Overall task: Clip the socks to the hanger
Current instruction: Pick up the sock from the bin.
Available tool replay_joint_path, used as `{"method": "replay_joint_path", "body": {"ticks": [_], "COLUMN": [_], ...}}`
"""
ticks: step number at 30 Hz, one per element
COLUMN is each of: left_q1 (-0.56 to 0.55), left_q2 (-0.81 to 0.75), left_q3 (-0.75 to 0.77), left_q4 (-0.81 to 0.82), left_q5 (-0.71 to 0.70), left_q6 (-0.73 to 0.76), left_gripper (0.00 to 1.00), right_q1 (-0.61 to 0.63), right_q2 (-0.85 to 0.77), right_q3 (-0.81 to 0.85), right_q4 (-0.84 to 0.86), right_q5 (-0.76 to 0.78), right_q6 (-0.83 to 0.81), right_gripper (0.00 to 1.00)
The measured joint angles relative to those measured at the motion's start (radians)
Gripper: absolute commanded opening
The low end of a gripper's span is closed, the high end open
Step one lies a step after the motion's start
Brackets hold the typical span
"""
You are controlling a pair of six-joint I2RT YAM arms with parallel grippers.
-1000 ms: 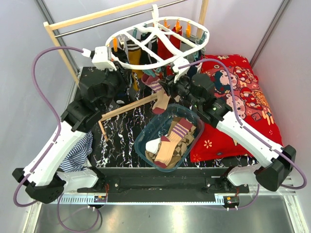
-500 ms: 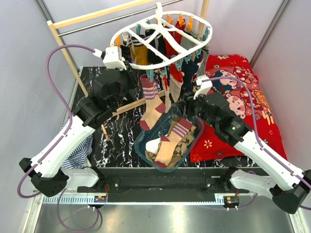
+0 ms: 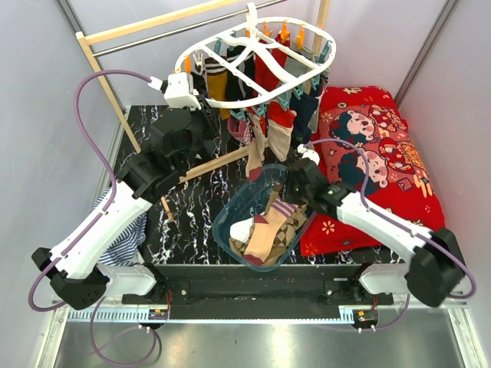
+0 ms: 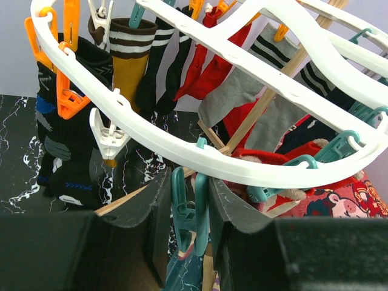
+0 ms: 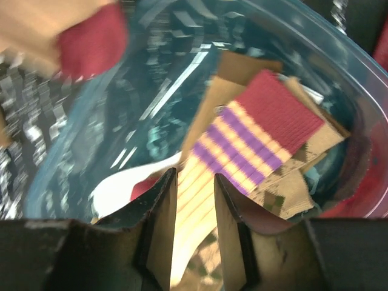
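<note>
- Nearest the arm bases in the top view, a clear bluish tub (image 3: 230,215) sits on the black marbled table (image 3: 184,222); loose socks (image 3: 265,234) lie heaped inside it; a maroon-and-purple striped sock (image 5: 267,127) lies on top, with tan argyle fabric at its 5 o'clock.
- A blue-white striped cloth (image 3: 123,238) hangs off the table's edge at the tub's 9 o'clock; a red cartoon-print cushion (image 3: 376,146) lies at the tub's 2 o'clock.
- The right tool (image 5: 194,176) hangs over the tub, pointed down at the heap; its jaws stand a narrow way apart with nothing gripped; a beige sock shows through the gap; the blurred view does not show whether the fingers touch fabric.
- Farther back, at the tub's 11 o'clock, the left tool (image 4: 189,182) reaches up under the hanger (image 4: 151,138); it is clamped on a teal clip (image 4: 185,212) dangling from the near rim.
- The hanger, a white oval frame, hangs at the tub's 12 o'clock, its hook at the rod of the wooden rack (image 3: 95,67); clipped socks dangle from it; in the left wrist view a black sock (image 4: 66,133) hangs at the tool's 10 o'clock, a mustard sock (image 4: 130,66) at 11, a red sock (image 4: 212,66) at 12 and grey striped ones at 1 o'clock.
</note>
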Motion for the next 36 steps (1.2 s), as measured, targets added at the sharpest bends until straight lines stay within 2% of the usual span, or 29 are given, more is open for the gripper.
{"method": "replay_joint_path", "body": {"ticks": [10,16,19,22,25,30,36], "left_q1": [-0.001,-0.001,-0.001,-0.001,-0.001,-0.001,-0.001], "left_q2": [-0.002,-0.004,-0.006,-0.01,-0.01,-0.01,-0.01], "left_q3": [0.0,-0.002,-0.005,-0.012,-0.014,-0.014,-0.014], "left_q4": [0.003,0.004,0.006,0.012,0.019,0.02,0.021], "left_q5": [-0.002,-0.002,-0.005,-0.006,-0.008,-0.008,-0.009], "left_q6": [0.0,0.0,0.0,0.0,0.0,0.001,0.002], "left_gripper": [0.0,0.0,0.0,0.0,0.0,0.0,0.0], "right_q1": [-0.06,-0.08,-0.082,-0.082,-0.082,-0.083,-0.085], "right_q2": [0.262,0.369,0.404,0.43,0.436,0.41,0.221], "right_q3": [0.018,0.035,0.06,0.082,0.087,0.077,0.031], "right_q4": [0.008,0.01,0.02,0.035,0.044,0.049,0.045], "right_q5": [0.133,0.16,0.172,0.176,0.174,0.162,0.101], "right_q6": [0.184,0.242,0.249,0.243,0.228,0.17,0.011], "right_gripper": [0.36,0.34,0.3,0.15,0.01,0.0,0.0]}}
